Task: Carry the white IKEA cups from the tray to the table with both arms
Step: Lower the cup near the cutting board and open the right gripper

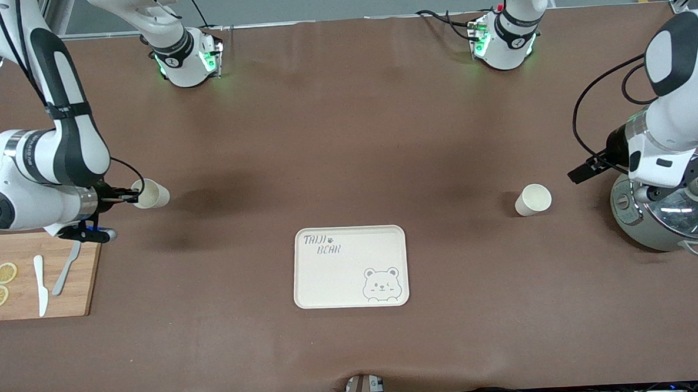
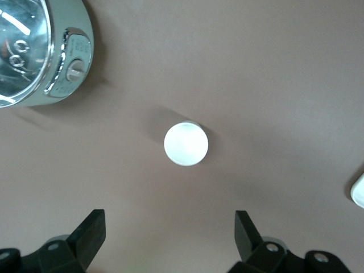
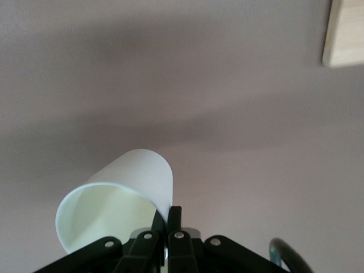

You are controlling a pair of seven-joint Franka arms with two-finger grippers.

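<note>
Toward the right arm's end of the table, I have the right gripper pinched onto the rim of one white IKEA cup; the right wrist view shows one finger inside the wall and one outside, the cup tilted with its mouth toward the camera and lifted clear of the brown table. It hangs well above the table beside the wooden cutting board, which carries two lemon slices, a white knife and a grey knife.

At the left arm's end, the left gripper has its fingers spread wide with nothing between them. It hovers over the second white cup, which stands upright on the table, its open mouth facing up. That cup sits near the rice cooker with the glass lid.

Between the two cups, nearer to the front camera, lies the cream bear-printed tray, bare.
</note>
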